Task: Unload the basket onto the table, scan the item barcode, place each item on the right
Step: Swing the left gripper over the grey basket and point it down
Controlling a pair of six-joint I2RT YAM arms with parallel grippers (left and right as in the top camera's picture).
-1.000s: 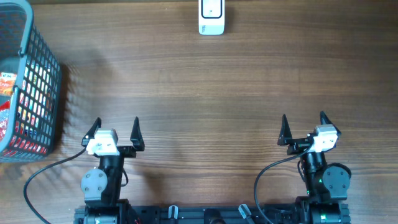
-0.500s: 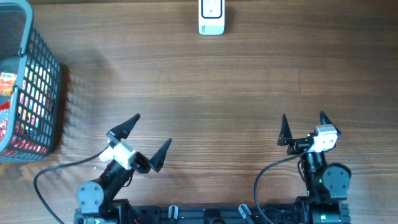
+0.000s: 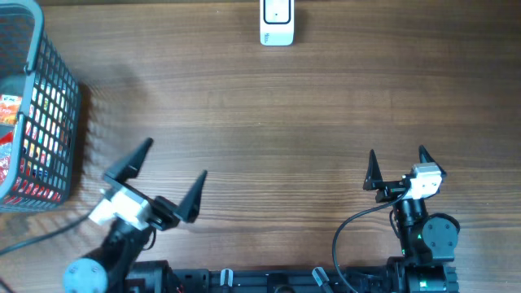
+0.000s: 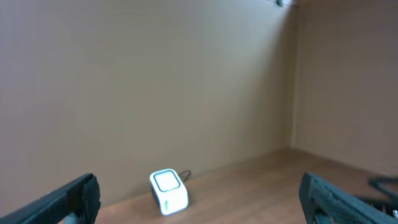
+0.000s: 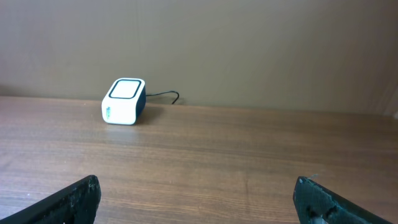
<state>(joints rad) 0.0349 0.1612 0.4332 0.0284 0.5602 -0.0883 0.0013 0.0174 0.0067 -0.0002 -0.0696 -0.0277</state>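
The white barcode scanner (image 3: 277, 23) stands at the table's far edge, with a cable behind it; it also shows small in the left wrist view as the scanner (image 4: 168, 191) and in the right wrist view as the scanner (image 5: 123, 101). Packaged items (image 3: 11, 150) with red wrappers lie in the grey mesh basket (image 3: 59, 98) at the left; no barcode can be made out. My left gripper (image 3: 174, 159) is open and empty, raised and angled, right of the basket. My right gripper (image 3: 397, 153) is open and empty near the front edge.
Bare wooden table (image 3: 269, 122) lies between both grippers and the scanner. A plain beige wall (image 5: 249, 43) rises behind the table's far edge. The basket takes up the left edge.
The left arm has swung left and lifted, its gripper turning at an angle and coming nearer the basket. The right arm has not moved. Both grippers stay open.
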